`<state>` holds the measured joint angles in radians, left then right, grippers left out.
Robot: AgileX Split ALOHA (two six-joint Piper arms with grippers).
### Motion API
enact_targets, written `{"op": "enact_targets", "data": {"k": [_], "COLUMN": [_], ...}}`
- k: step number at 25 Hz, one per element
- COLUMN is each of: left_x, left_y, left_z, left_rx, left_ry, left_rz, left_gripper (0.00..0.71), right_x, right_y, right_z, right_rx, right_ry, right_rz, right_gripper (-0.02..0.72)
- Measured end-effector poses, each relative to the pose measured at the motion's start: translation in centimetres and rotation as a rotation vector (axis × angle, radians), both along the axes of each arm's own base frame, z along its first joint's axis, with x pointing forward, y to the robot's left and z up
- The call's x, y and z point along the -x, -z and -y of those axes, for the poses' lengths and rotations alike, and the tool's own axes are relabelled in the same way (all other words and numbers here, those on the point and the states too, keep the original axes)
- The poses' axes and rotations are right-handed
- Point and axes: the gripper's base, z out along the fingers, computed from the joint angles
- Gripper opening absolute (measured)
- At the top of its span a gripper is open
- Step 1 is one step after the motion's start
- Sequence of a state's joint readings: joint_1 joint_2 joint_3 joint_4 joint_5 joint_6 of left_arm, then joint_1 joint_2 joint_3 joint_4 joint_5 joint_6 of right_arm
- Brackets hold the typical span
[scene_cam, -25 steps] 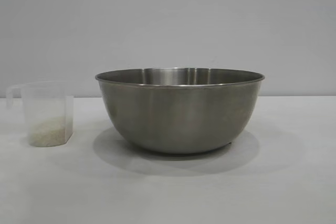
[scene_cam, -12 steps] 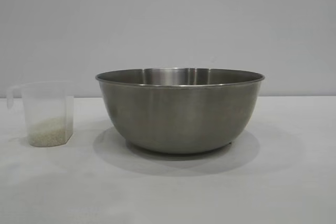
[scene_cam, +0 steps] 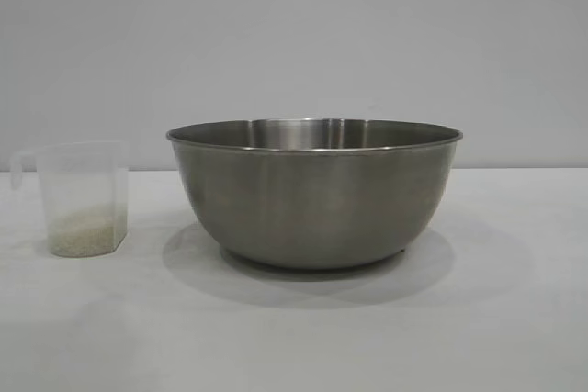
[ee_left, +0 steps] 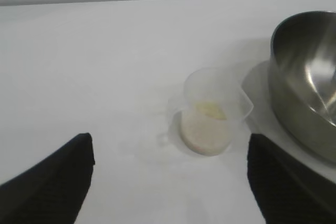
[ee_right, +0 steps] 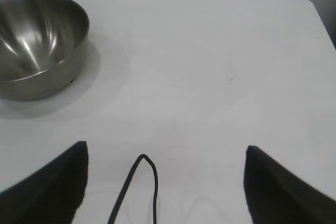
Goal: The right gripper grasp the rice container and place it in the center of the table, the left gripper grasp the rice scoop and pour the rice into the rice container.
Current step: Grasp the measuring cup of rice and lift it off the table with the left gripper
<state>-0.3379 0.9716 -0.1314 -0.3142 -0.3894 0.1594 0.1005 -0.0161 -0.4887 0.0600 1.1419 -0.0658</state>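
Currently the rice container (scene_cam: 314, 195) sits upright on the table (scene_cam: 294, 337), roughly centred in the exterior view, nothing touching it. Rice scoop (scene_cam: 81, 197) stands upright on the table on that view's left side, near the container but apart from it, loop handle facing away from the bowl. Rice (scene_cam: 87, 231) lies as a shallow whitish layer in the bottom of the scoop. Left claw (ee_left: 170, 177) has both fingers spread wide with nothing between them; in the left wrist view the scoop (ee_left: 212, 111) sits on the table out ahead of the tips, not touched, with the container (ee_left: 304, 103) just beside it. Right claw (ee_right: 165, 182) is likewise spread wide and holding nothing, over bare table on the other side, well apart from the container (ee_right: 39, 43), which shows off to one side in its wrist view. A thin black cable (ee_right: 137, 190) loops across the table between the right claw's fingers. Neither arm shows in the exterior view.
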Motion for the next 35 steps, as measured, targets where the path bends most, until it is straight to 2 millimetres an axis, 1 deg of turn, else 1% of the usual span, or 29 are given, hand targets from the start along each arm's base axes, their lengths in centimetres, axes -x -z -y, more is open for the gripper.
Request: {"op": "enact_targets", "data": {"k": [3,6,7,11,14,15,16,25,30,35], "left_x": [-0.7,-1.6,-1.9,-3.1,-3.7,-3.8,-4.0,-4.7,-3.5,-3.4], "left_y": [0.6,1.7,2.0,3.2,3.7,3.8,4.0,5.7,7.3,8.1], "left_z": [0.2,0.3,0.4,0.5,0.9,0.9,1.0,1.4,1.7,1.7], "left_rx": [-0.033,-0.068,-0.078,-0.115,-0.133,-0.132,-0.133,-0.161,-0.189,-0.196], "left_ry": [0.005,-0.003,-0.006,-0.017,0.007,0.011,0.014,0.04,0.125,0.14], "left_rz": [0.0,-0.013,-0.011,0.03,0.072,0.083,0.092,0.119,0.045,0.003], "left_gripper": [0.531,0.531,0.472,0.363,0.371,0.33,0.345,0.345,0.345,0.345], "right_x": [0.0,0.0,0.0,0.0,0.0,0.0,0.0,0.0,0.0,0.0], "right_y": [0.0,0.0,0.0,0.0,0.0,0.0,0.0,0.0,0.0,0.0], "right_z": [0.0,0.0,0.0,0.0,0.0,0.0,0.0,0.0,0.0,0.0], "right_rx": [0.0,0.0,0.0,0.0,0.0,0.0,0.0,0.0,0.0,0.0], "right_ry": [0.0,0.0,0.0,0.0,0.0,0.0,0.0,0.0,0.0,0.0], "right_rz": [0.0,0.0,0.0,0.0,0.0,0.0,0.0,0.0,0.0,0.0], "right_gripper": [0.522,0.522,0.522,0.522,0.522,0.522,0.522,0.522,0.522,0.522]}}
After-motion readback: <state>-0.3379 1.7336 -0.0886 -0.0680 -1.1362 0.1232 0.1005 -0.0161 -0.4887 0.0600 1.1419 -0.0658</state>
